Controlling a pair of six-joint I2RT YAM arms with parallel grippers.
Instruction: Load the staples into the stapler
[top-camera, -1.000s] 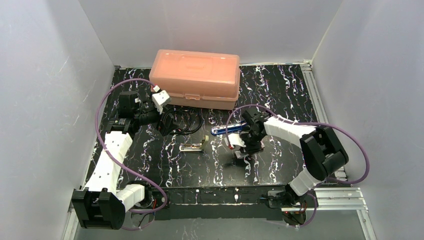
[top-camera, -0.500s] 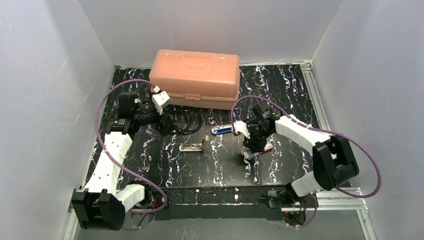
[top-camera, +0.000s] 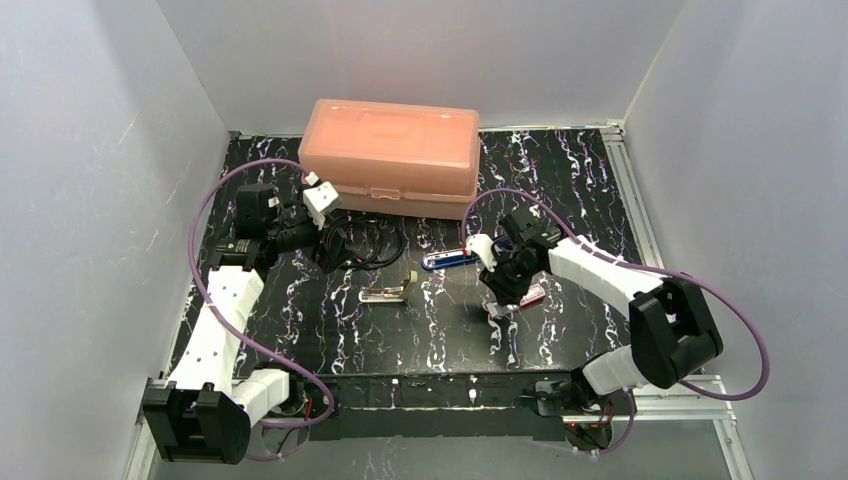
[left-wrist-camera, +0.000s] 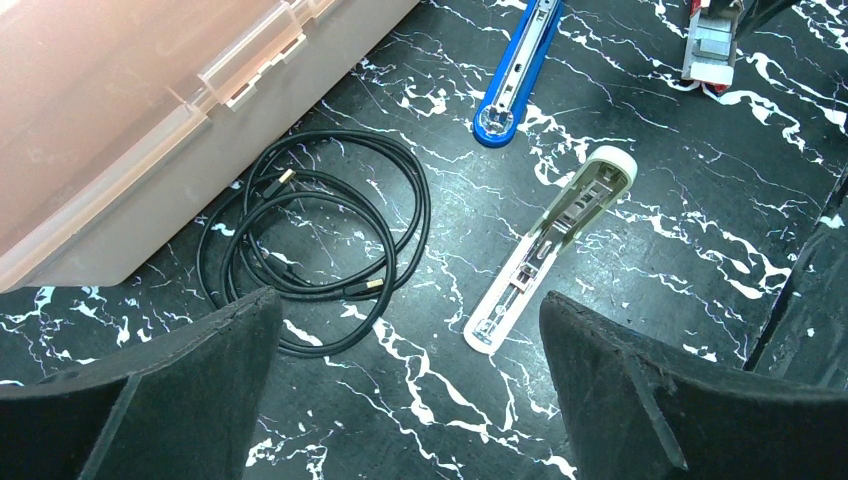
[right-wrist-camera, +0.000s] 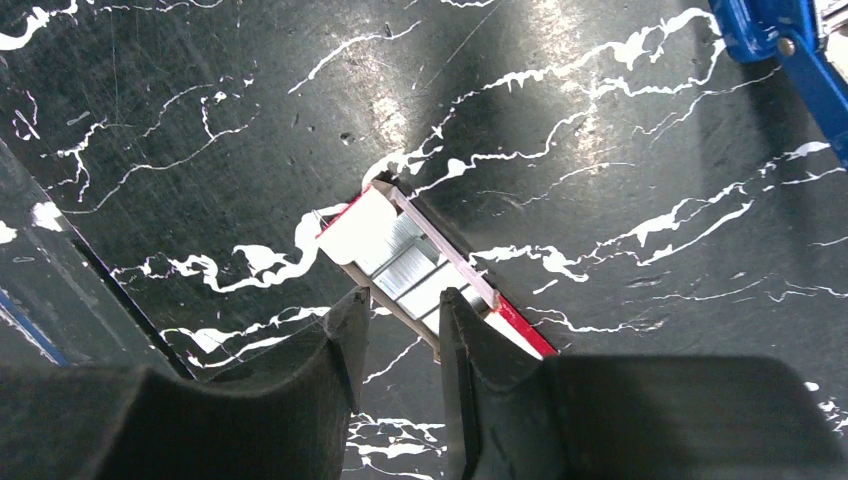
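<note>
Two hands: left hand (left-wrist-camera: 408, 300) wide open near white stapler (left-wrist-camera: 550, 245), right hand (right-wrist-camera: 400, 300) part open at staples (right-wrist-camera: 400, 250) tray edge, grip cannot tell.

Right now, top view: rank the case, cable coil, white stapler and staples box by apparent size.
1. case
2. cable coil
3. white stapler
4. staples box, smallest as seen; it is partly covered, so its full extent is unsure.

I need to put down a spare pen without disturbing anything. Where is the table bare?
Bare: the table's front strip between the white stapler and the near edge, and the back right corner beside the pink box. Crowded: the middle, with the cable, blue stapler and the staples at the right gripper.
</note>
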